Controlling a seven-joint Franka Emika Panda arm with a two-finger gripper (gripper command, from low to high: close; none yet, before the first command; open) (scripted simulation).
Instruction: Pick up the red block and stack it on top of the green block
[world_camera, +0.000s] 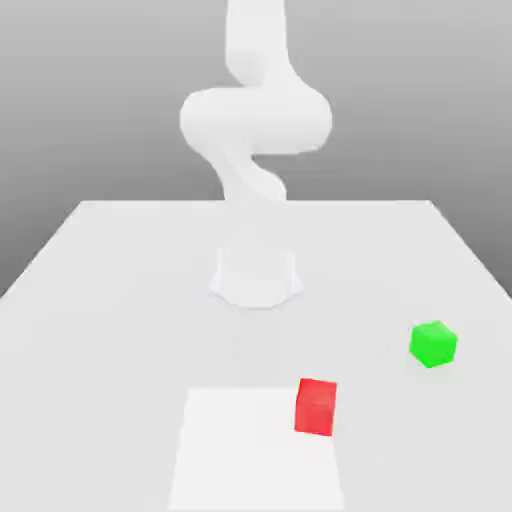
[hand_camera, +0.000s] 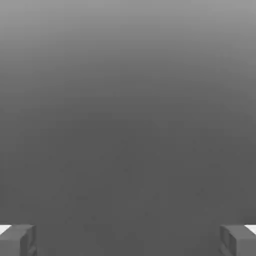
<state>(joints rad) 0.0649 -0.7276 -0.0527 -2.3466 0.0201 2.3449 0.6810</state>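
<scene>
The red block (world_camera: 316, 406) is a small matte cube on the white table (world_camera: 110, 300), near the front and slightly to the exterior view's right of centre. The green block (world_camera: 433, 343) sits further to the exterior view's right and a little further back, apart from the red one and tilted on its vertical axis. In the hand view my gripper (hand_camera: 128, 240) is open: its two grey fingertips (hand_camera: 17, 240) stand wide apart with nothing between them, against plain grey background. Neither block appears between the fingers.
The white arm (world_camera: 255, 120) rises from its round base (world_camera: 256, 277) at the table's middle and bends upward out of the picture. A pale white rectangular patch (world_camera: 250, 450) lies at the front of the table, touching the red block's left side in the picture.
</scene>
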